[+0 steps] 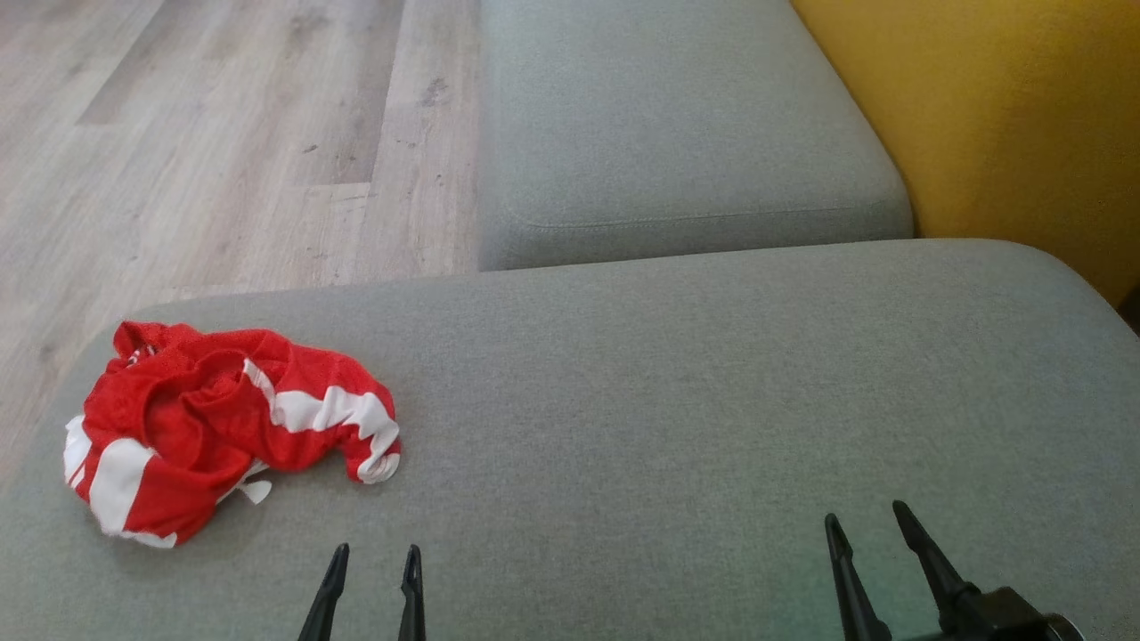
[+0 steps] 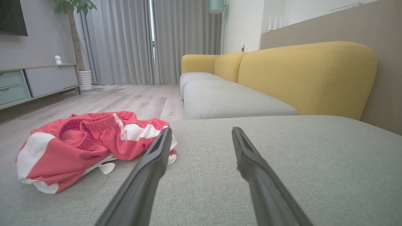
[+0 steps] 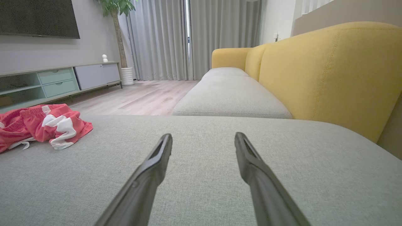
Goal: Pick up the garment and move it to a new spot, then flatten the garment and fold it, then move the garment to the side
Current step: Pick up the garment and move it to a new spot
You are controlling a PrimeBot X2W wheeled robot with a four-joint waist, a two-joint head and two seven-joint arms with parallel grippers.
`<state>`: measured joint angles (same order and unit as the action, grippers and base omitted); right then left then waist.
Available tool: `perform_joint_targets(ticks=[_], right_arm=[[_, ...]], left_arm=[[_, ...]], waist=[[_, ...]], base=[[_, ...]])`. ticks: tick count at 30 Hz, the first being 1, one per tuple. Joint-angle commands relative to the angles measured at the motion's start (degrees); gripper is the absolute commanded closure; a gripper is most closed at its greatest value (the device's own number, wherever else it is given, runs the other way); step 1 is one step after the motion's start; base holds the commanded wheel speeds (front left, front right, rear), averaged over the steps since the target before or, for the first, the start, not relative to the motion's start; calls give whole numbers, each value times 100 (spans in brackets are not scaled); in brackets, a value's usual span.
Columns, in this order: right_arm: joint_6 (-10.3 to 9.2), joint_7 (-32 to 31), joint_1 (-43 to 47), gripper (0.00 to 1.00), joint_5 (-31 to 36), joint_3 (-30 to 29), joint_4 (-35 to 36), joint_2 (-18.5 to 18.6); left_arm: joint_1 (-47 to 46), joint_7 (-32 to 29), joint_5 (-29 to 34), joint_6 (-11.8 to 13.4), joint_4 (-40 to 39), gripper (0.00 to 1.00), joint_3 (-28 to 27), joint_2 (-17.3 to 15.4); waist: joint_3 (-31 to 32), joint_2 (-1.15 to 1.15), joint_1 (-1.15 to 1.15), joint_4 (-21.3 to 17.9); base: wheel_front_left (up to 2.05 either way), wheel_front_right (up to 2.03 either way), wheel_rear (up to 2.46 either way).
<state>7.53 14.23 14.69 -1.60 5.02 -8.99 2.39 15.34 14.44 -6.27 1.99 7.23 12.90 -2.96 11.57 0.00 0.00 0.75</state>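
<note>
One garment (image 1: 223, 427), red with white stripes, lies crumpled in a heap at the far left of the near cushion (image 1: 668, 374), close to the edge by the floor (image 1: 223, 133). Two pincers of mine, both low over that cushion. My left pincer (image 1: 375, 554): fingers spread wide, nothing between them, and the garment sits just ahead and to its left, near but apart. Across to my right pincer (image 1: 864, 512): also wide open and empty, the garment well off to its left. Three grey cushions in all, the other two (image 1: 677, 133) lying beyond, and one yellow backrest (image 1: 1006, 116) on the right.
</note>
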Motion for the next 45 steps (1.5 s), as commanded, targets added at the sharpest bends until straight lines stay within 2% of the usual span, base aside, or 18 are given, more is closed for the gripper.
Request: perform_joint_targets(ticks=[1,10,31,38,45], right_arm=[[-4,77,-232,0,34,140,159,49],[-4,77,-250,0,-4,255,162,49],[-4,77,-315,0,-134,336,145,49],[-4,77,-467,0,-152,388,160,49],[-4,77,-649,0,-47,401,126,49]], left_arm=[[-265,56,-35,11,-153,0,-189,8],[-276,56,91,-46,-113,0,-316,8],[-337,56,241,-205,-125,0,-599,8],[-389,56,310,-242,-229,0,-768,8],[-421,56,251,-127,-396,0,-861,8]], waist=[[-4,0,0,24],[-63,0,0,417],[-138,0,0,1813],[-320,0,0,2075],[-513,0,0,2290]], base=[[0,0,0],[0,0,0],[0,0,0],[0,0,0],[0,0,0]])
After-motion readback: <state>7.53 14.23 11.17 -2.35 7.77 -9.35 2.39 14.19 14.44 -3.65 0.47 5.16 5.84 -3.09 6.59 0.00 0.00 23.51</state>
